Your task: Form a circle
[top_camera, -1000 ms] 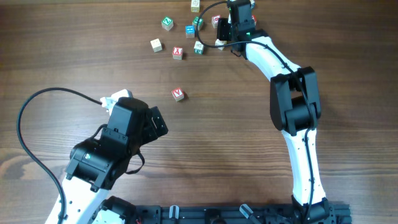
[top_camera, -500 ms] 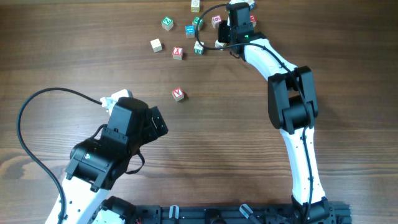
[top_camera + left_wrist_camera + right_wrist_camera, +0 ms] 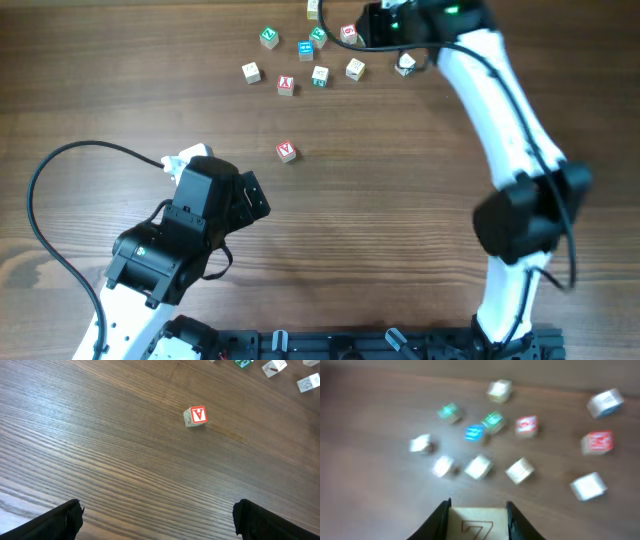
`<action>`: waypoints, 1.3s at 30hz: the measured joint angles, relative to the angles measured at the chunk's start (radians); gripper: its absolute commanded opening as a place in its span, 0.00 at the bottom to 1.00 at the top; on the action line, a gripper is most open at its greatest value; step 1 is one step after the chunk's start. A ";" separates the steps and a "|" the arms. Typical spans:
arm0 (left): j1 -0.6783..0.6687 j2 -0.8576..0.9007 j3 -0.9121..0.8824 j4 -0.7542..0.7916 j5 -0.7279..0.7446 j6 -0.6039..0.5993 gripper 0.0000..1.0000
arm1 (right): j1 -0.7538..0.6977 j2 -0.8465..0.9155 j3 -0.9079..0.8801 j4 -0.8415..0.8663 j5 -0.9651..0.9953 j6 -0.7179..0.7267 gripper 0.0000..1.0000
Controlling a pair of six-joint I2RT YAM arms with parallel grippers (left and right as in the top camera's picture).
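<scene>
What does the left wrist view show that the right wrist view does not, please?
Only the left wrist view: a red A cube standing alone on bare wood, in sharp focus, with the left end effector open and empty.

Only the right wrist view: the right end effector closed on a pale cube printed with a 7, and beyond it, blurred, the main scatter of cubes in green, blue, red and pale.

Both: the wood-grain table and letter cubes. The left view catches only a few of the scatter at its top right edge.

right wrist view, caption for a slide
Right jaws grip a pale cube marked 7 above blurred scattered letter cubes on a wood table
</scene>
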 measured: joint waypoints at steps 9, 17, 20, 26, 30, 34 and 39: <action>0.000 0.000 0.000 0.000 0.000 0.000 1.00 | 0.171 0.048 -0.372 0.066 -0.097 -0.023 0.15; 0.000 0.000 0.000 0.000 0.000 0.000 1.00 | 0.269 0.063 -0.631 0.390 -0.041 0.034 0.16; 0.000 0.000 0.000 0.000 0.000 0.000 1.00 | 0.268 0.059 -0.650 0.428 -0.030 0.084 0.27; 0.000 0.000 0.000 0.000 0.000 0.000 1.00 | 0.266 0.059 -0.650 0.422 0.000 0.140 0.62; 0.000 0.000 0.000 0.000 0.000 0.000 1.00 | 0.264 0.048 -0.650 0.385 0.011 0.152 0.70; 0.000 0.000 0.000 0.000 0.000 0.000 1.00 | 0.262 0.017 -0.651 0.374 0.018 0.155 0.79; 0.000 0.000 0.000 0.000 0.000 0.000 1.00 | 0.262 -0.103 -0.651 0.378 0.131 0.155 0.89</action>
